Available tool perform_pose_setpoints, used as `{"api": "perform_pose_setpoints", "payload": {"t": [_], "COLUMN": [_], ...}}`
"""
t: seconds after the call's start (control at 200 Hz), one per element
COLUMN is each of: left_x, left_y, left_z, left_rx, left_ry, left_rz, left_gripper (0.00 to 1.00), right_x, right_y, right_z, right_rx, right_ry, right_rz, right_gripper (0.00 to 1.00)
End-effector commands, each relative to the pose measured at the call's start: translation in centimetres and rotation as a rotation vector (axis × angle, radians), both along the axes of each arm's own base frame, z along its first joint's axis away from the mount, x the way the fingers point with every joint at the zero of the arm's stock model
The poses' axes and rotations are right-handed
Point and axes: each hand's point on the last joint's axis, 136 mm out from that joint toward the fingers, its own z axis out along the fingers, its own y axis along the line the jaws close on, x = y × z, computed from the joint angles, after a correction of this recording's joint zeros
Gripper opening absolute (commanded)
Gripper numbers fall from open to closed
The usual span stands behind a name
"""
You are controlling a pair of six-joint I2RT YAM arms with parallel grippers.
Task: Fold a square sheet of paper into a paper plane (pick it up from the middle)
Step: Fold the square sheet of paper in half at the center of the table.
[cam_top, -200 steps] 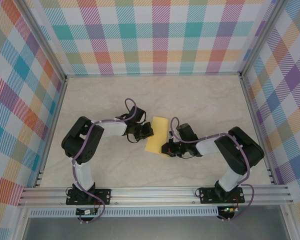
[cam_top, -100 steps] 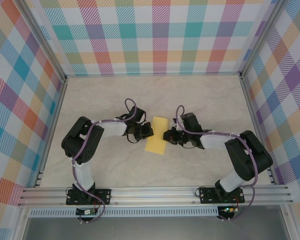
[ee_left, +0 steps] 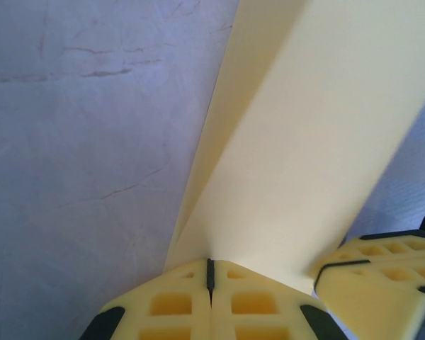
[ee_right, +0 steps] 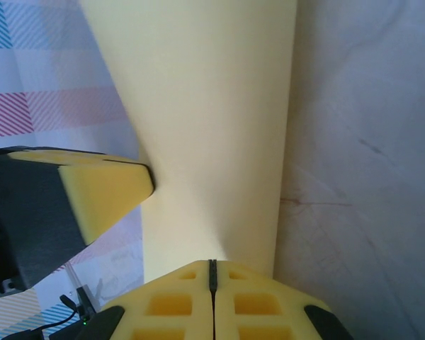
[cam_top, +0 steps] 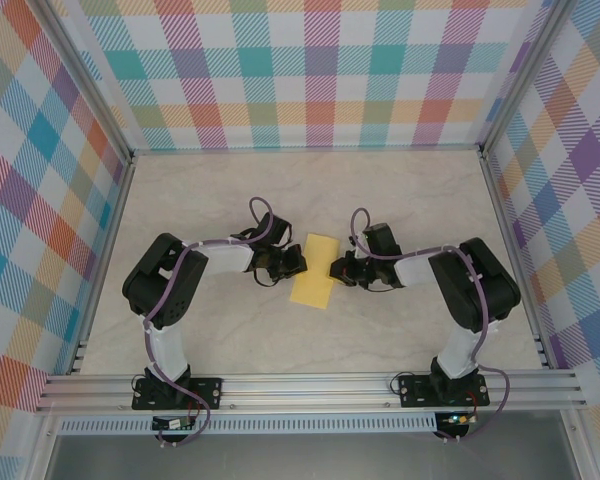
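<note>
The square sheet of paper lies folded into a yellow rectangle on the middle of the table, long side running away from me. My left gripper is shut, its tips against the paper's left edge. My right gripper is shut against the right edge, opposite it. In the left wrist view the paper spreads out from the closed tips, two layers showing. The right wrist view shows the paper beyond closed tips. Whether either gripper pinches the paper I cannot tell.
The pale marbled tabletop is walled by checked panels at the back and both sides. A metal rail runs along the near edge at the arm bases. The right gripper's fingers show in the left wrist view.
My right gripper has moved from the paper's near right corner up to the middle of its right edge. The left gripper and the paper have stayed put.
</note>
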Motion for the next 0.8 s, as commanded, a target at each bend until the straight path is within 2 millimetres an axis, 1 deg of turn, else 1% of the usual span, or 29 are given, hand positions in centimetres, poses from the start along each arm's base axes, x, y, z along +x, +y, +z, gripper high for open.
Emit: {"api": "perform_pose_setpoints", "payload": {"t": [0.0,0.08,0.145,0.245,0.37,0.465,0.59,0.69,0.795], "left_x": [-3.1,-3.1,-3.1,-3.1,-3.1,-3.1,-3.0,-3.1,-3.0], "left_y": [2.0,2.0,2.1,2.1,2.0,2.1,2.0,2.0,2.0], "left_z": [-3.9,-3.9,-3.9,-3.9,-3.9,-4.0,-3.9,-3.9,-3.7], "left_rx": [0.117,0.117,0.119,0.122,0.122,0.124,0.121,0.121,0.120], "left_ry": [0.105,0.105,0.105,0.107,0.107,0.109,0.107,0.108,0.103], "left_rz": [-0.015,-0.016,-0.016,-0.017,-0.018,-0.017,-0.018,-0.019,-0.018], "left_gripper": [0.00,0.00,0.00,0.00,0.00,0.00,0.00,0.00,0.00], "right_x": [-0.3,-0.9,-1.0,-0.4,1.0,1.8,2.7,3.0,2.9], "right_y": [-0.2,-0.5,-0.3,0.2,0.9,1.0,0.8,0.5,0.2], "right_z": [-1.2,-2.2,-2.0,0.0,3.2,4.1,3.6,2.4,1.0], "right_rx": [-0.015,-0.032,-0.015,0.013,0.041,0.033,0.020,0.009,0.000], "right_ry": [-0.001,0.026,0.028,-0.006,-0.079,-0.105,-0.102,-0.079,-0.052], "right_rz": [0.027,0.031,0.038,0.043,0.061,0.068,0.058,0.050,0.047], "right_gripper": [0.06,0.06,0.06,0.06,0.07,0.07,0.07,0.06,0.06]}}
